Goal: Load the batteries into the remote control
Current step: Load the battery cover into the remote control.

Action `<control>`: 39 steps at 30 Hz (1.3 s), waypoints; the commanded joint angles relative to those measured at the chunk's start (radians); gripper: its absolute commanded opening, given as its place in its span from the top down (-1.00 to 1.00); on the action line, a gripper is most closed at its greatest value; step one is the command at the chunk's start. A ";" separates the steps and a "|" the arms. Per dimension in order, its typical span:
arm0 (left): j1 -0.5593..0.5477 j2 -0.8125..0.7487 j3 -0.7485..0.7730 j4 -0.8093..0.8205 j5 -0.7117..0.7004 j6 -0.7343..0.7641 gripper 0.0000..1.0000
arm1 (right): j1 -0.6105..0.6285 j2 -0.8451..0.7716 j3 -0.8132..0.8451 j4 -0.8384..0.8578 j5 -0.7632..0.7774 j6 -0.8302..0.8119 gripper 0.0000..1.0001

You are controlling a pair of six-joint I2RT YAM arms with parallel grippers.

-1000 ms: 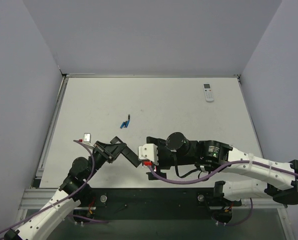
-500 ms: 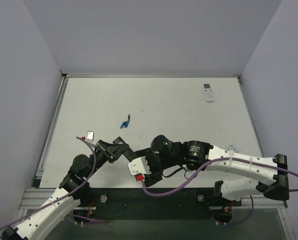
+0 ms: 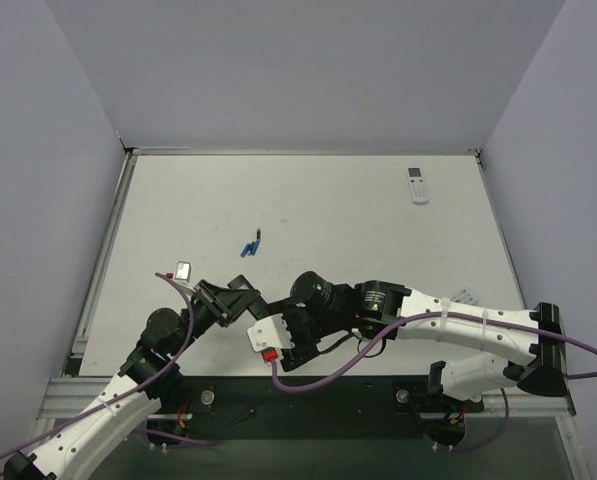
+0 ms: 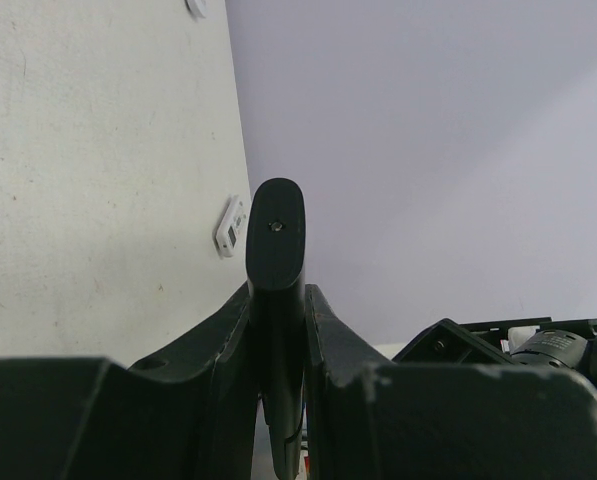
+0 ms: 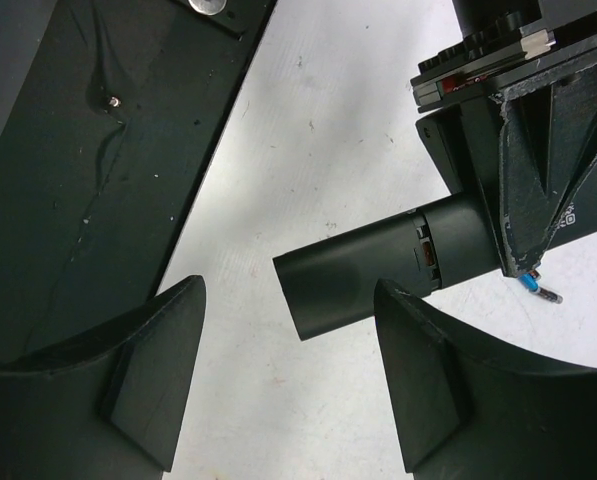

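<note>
Remote control: the black remote control (image 5: pixel 378 265) is off the table (image 3: pixel 328 200), at its near edge left of centre. It is held level, with its free end pointing right toward the other arm.
Left gripper: the left gripper (image 3: pixel 230 298) is clenched on the remote, a finger (image 4: pixel 218 340) pressed to each long side. The rounded tip sticks out past the fingertips.
Right gripper: the right gripper (image 5: pixel 286 295) is spread wide and grips nothing. In the right wrist view the remote's free end lies in line with the gap between the fingers. I cannot tell whether it is between them or beyond them.
Battery compartment: the right wrist view shows a seam and a small notch with an orange fleck on the remote's body. Whether a cell sits inside cannot be told.
Batteries: the batteries (image 3: pixel 250 245) lie loose on the table, farther off than both grippers. The blue ones touch each other, and a dark one is just beside them on the far right.
Other items: a white remote (image 3: pixel 416 185) lies at the far right. A small white device (image 3: pixel 465 296) lies near the right edge.
</note>
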 commanded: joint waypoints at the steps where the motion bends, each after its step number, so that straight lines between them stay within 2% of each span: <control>1: 0.000 0.000 0.059 0.077 0.022 -0.008 1.00 | -0.001 0.008 0.027 0.031 0.007 -0.025 -0.25; 21: 0.000 -0.020 0.061 0.100 0.028 -0.033 1.00 | -0.004 0.066 -0.016 0.077 0.080 -0.037 -0.17; 39: 0.000 0.019 0.087 0.211 0.095 -0.087 1.00 | -0.027 0.119 -0.038 0.089 0.099 -0.048 0.06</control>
